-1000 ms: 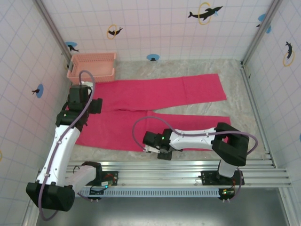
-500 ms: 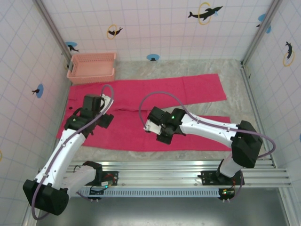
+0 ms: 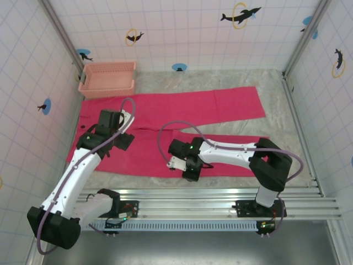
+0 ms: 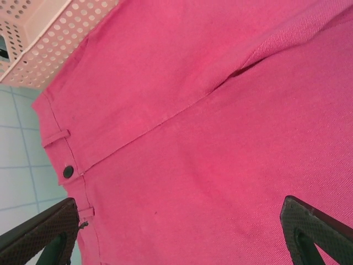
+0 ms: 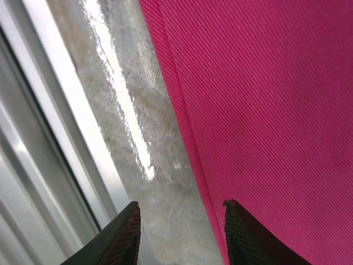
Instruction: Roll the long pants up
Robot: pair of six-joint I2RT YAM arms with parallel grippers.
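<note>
The long pants (image 3: 220, 107) lie spread flat on the table, magenta-red, waist to the left and both legs running right. My left gripper (image 3: 115, 134) hovers open over the waist area. In the left wrist view its fingers (image 4: 314, 226) stand wide apart above the pants (image 4: 209, 138), near the waistband button (image 4: 68, 171). My right gripper (image 3: 185, 165) is open at the near edge of the lower leg. In the right wrist view that gripper (image 5: 182, 237) straddles the edge of the pants (image 5: 265, 110), with one fingertip (image 5: 124, 237) over bare table.
A pale pink lattice basket (image 3: 107, 77) stands at the back left, just beyond the waist, and its basket wall (image 4: 33, 38) shows close by. A metal rail (image 3: 209, 193) runs along the near edge, right beside my right gripper. Tiled walls close in the sides.
My right gripper swung out over the lower leg, then came back to its near edge. My left gripper shifted right and nearer over the waist and is still moving slowly.
</note>
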